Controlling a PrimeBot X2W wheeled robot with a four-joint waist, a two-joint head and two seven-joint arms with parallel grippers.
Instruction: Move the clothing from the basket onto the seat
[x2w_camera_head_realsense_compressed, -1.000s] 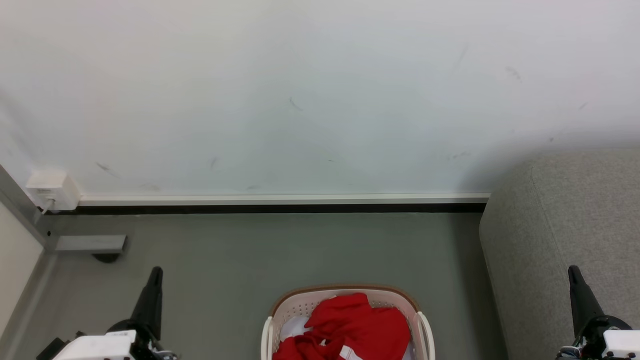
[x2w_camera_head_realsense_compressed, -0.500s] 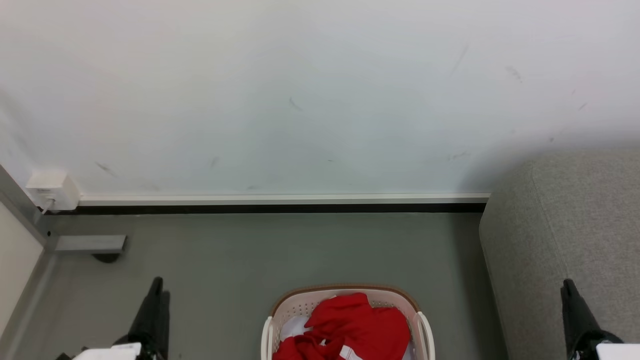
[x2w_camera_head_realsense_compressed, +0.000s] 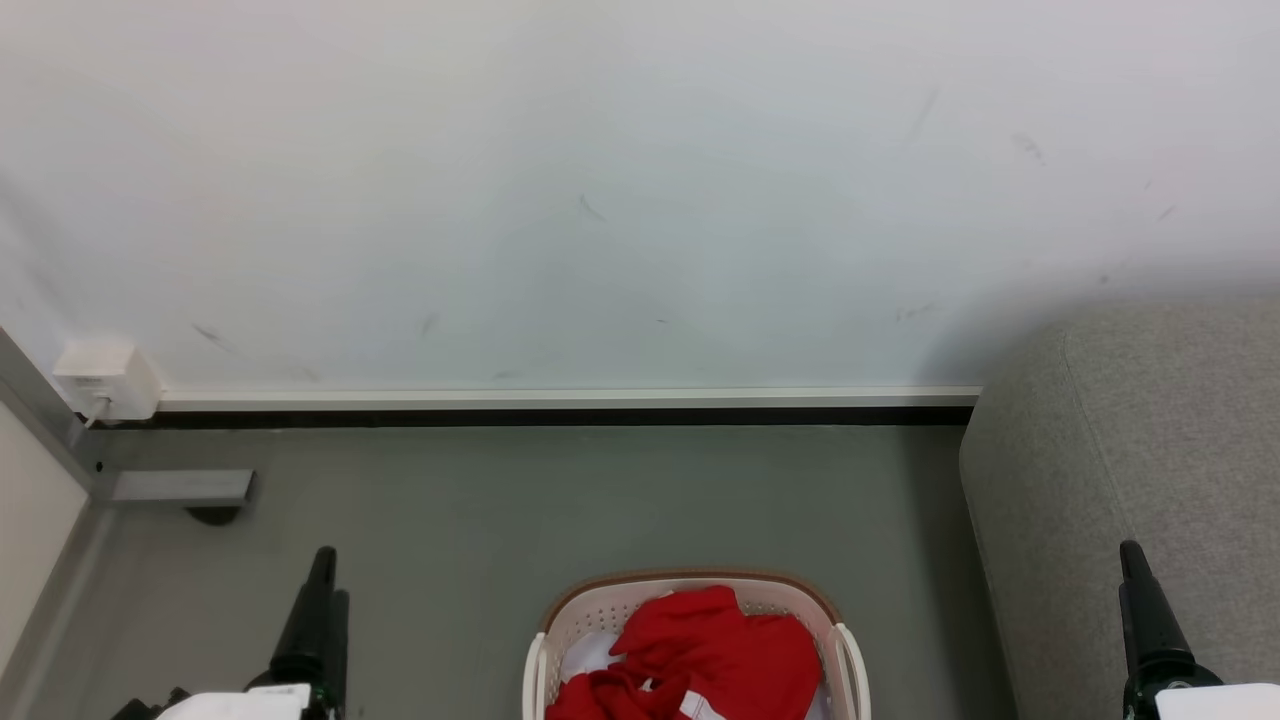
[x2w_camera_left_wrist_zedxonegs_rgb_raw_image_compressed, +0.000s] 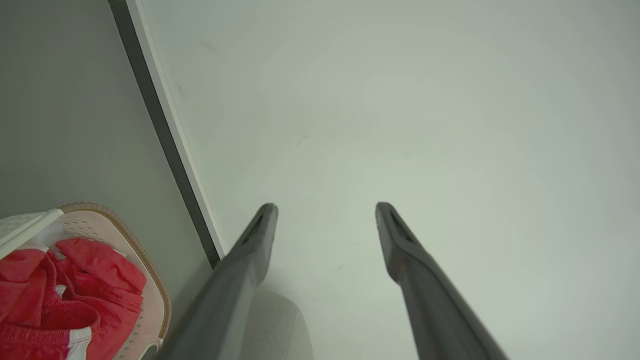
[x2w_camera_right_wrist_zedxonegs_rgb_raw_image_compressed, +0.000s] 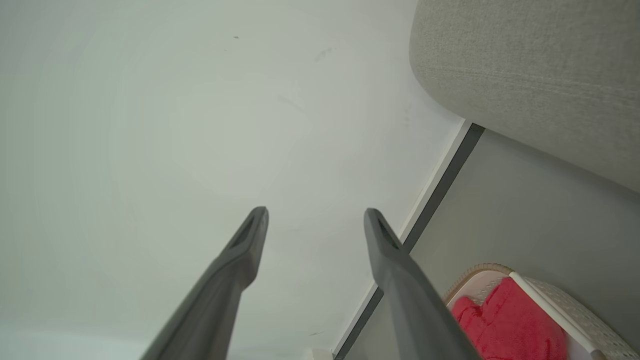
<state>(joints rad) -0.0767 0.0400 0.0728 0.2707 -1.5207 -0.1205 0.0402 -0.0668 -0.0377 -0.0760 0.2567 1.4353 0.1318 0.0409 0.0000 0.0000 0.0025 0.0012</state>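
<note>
The clothing (x2w_camera_head_realsense_compressed: 700, 650), bright red with a bit of white, lies heaped in the cream basket (x2w_camera_head_realsense_compressed: 690, 577) on the floor at the bottom middle of the head view. The grey seat (x2w_camera_head_realsense_compressed: 1130, 430) stands to the right of the basket. My left gripper (x2w_camera_head_realsense_compressed: 330, 575) points up at the lower left, apart from the basket. In the left wrist view my left gripper (x2w_camera_left_wrist_zedxonegs_rgb_raw_image_compressed: 325, 207) is open and empty, with the clothing (x2w_camera_left_wrist_zedxonegs_rgb_raw_image_compressed: 75, 290) off at the lower left. My right gripper (x2w_camera_right_wrist_zedxonegs_rgb_raw_image_compressed: 315, 212) is open and empty too, in front of the seat (x2w_camera_right_wrist_zedxonegs_rgb_raw_image_compressed: 525, 65), with the basket (x2w_camera_right_wrist_zedxonegs_rgb_raw_image_compressed: 575, 315) at the lower right.
A pale wall with a white and black baseboard (x2w_camera_head_realsense_compressed: 560, 405) runs behind the grey floor. A white socket box (x2w_camera_head_realsense_compressed: 105, 380) and a grey metal plate (x2w_camera_head_realsense_compressed: 180, 487) sit at the far left. Some white fabric (x2w_camera_head_realsense_compressed: 585, 655) lies under the red pile.
Both grippers have gone from shut to open. Their fingers have shifted slightly in the head view; basket and clothing have not moved.
</note>
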